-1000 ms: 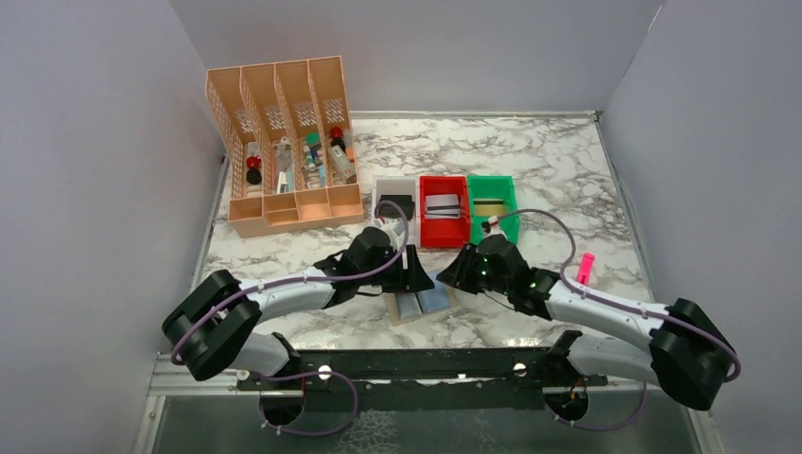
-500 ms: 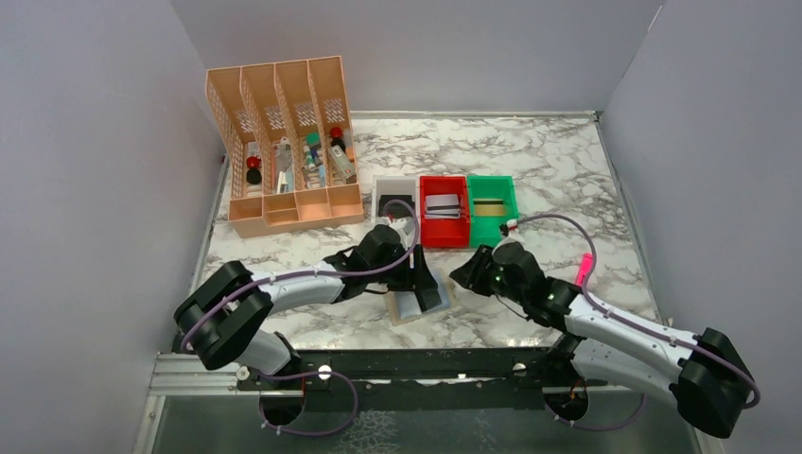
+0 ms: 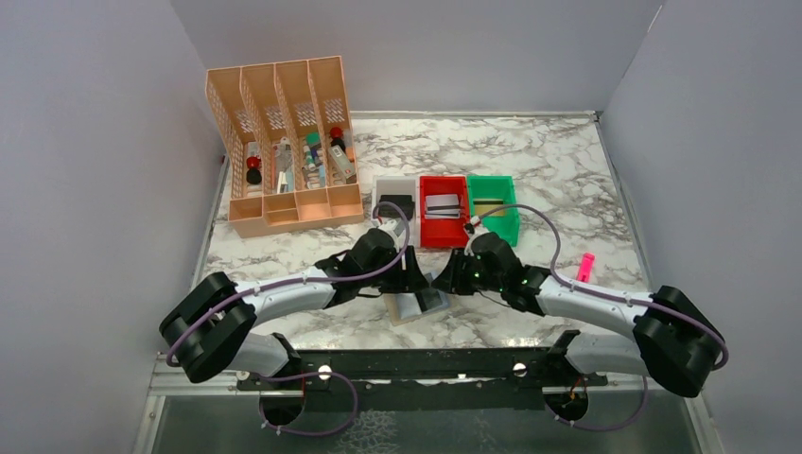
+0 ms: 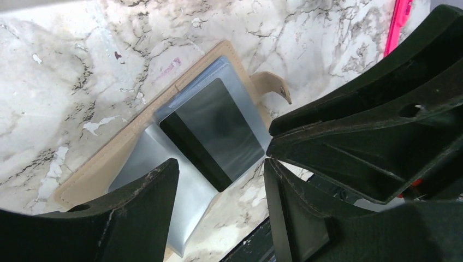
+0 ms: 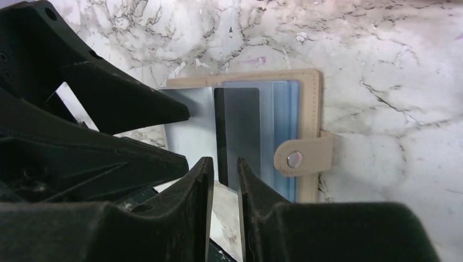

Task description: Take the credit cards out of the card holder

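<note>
Tan-bordered and lying open, the card holder (image 3: pixel 417 306) sits flat on the marble worktop (image 3: pixel 558 170) between my two grippers, toward the arms' side of the table. By my reckoning the job is mostly done. At 12 o'clock from the holder stand three bins, each with a card in it: a black card (image 3: pixel 397 204) in the white bin (image 3: pixel 379 199), a silver-grey card (image 3: pixel 443 205) in the red bin (image 3: pixel 423 216), and a gold-striped card (image 3: pixel 488 206) in the green bin (image 3: pixel 512 203).

What is left is one dark card (image 4: pixel 218 131), partly slid out of the pocket on the snap-tab (image 5: pixel 303 155) side, toward the fold. Whether another hides beneath it I cannot tell.

The left gripper (image 4: pixel 218 164) has its jaws well apart, one finger over the other panel — steadying the holder, I judge. The right gripper (image 5: pixel 224 164) reaches in from 3 o'clock with its jaws drawn to a narrow slit right at the card's near edge — whether they have actually pinched it I cannot tell. The pink marker (image 3: pixel 586 267) lies well off at 3 o'clock, not involved.
</note>
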### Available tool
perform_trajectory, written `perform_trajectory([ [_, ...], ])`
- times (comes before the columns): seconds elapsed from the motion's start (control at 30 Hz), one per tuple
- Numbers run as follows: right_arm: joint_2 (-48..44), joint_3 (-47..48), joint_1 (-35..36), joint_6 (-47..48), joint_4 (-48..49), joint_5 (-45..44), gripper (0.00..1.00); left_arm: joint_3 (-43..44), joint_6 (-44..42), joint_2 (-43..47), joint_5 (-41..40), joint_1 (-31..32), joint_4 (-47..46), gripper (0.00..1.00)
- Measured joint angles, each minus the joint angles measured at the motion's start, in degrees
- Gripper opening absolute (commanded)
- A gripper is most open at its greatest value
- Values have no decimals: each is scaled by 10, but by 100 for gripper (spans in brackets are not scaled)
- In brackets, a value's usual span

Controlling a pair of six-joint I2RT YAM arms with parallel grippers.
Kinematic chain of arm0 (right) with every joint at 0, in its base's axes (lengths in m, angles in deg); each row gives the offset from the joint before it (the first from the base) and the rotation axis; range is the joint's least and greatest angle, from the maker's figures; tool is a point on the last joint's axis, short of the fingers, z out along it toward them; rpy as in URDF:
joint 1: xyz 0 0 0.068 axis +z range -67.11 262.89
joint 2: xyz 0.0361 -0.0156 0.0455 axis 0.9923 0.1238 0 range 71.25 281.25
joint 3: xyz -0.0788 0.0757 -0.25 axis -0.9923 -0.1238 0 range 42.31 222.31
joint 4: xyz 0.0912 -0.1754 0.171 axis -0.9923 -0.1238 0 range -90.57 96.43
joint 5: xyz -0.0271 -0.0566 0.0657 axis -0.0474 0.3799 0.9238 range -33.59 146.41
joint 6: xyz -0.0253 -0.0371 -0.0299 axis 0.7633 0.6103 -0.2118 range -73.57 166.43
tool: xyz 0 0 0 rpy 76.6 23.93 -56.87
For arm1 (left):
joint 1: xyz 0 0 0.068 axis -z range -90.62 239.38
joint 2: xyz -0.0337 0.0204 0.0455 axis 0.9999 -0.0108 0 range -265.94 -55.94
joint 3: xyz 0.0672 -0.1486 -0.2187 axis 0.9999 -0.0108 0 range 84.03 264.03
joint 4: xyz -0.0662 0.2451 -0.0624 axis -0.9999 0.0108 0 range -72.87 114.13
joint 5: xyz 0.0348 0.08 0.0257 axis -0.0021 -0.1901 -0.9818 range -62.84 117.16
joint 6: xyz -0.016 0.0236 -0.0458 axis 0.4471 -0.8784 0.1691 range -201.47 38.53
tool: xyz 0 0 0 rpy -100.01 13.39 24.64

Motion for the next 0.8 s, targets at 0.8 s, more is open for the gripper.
perform_trajectory([
  [0.8, 125, 46, 0, -37, -28, -28, 26, -21, 30, -48, 6, 0, -42, 58],
])
